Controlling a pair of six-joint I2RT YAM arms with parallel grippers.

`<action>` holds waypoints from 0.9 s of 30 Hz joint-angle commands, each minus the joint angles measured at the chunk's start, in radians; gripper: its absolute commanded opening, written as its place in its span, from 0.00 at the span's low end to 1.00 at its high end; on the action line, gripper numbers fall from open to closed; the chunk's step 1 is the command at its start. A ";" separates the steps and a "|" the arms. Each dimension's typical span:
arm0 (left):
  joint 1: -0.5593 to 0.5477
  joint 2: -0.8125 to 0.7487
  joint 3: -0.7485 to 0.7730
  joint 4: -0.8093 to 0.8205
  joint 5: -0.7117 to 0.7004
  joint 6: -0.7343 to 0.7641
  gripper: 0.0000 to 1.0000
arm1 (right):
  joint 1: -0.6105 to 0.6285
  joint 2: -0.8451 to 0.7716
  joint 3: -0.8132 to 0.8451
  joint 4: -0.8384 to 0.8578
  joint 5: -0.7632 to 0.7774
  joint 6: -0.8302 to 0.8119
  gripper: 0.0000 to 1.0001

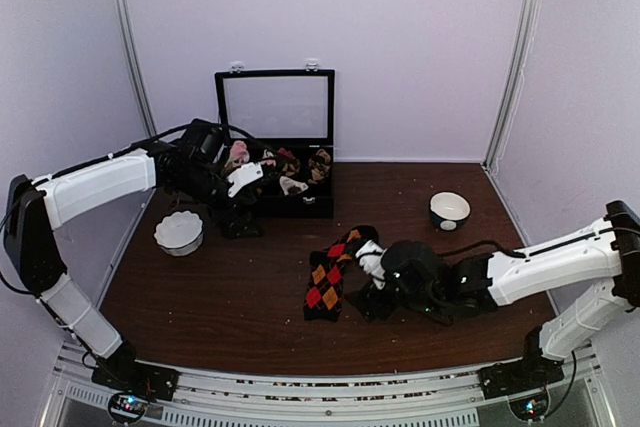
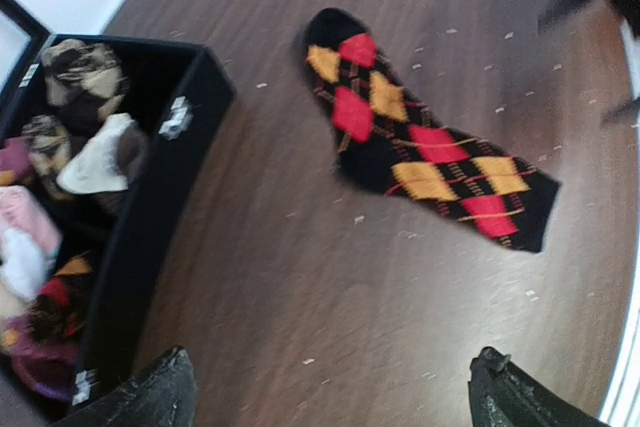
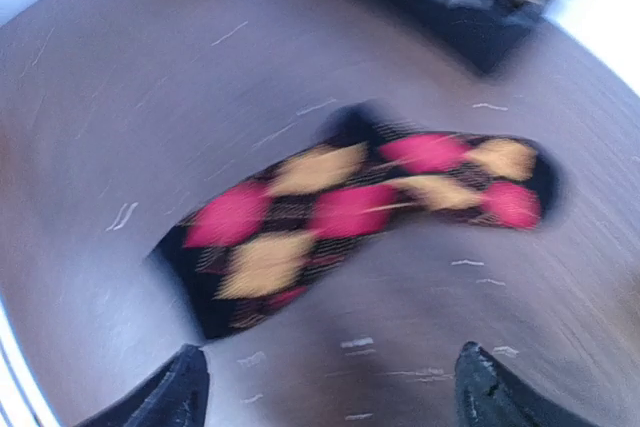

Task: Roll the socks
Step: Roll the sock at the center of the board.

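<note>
Wooden tabletop (image 1: 220, 297), argyle sock (image 1: 329, 277) flat just beside right gripper (image 3: 325, 392).

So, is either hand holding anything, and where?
Nothing is held. The left hand and the right hand are open; the sock lies on the table.

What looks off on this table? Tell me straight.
The red and orange argyle sock lies flat and unrolled, slightly bent, on the table, outside the open box. Pale flecks litter the wood around it. Nothing looks spilled or damaged.
</note>
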 commanded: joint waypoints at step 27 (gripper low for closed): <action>-0.016 0.060 -0.198 0.151 0.278 -0.092 0.98 | 0.043 0.402 0.123 0.168 -0.262 -0.368 0.34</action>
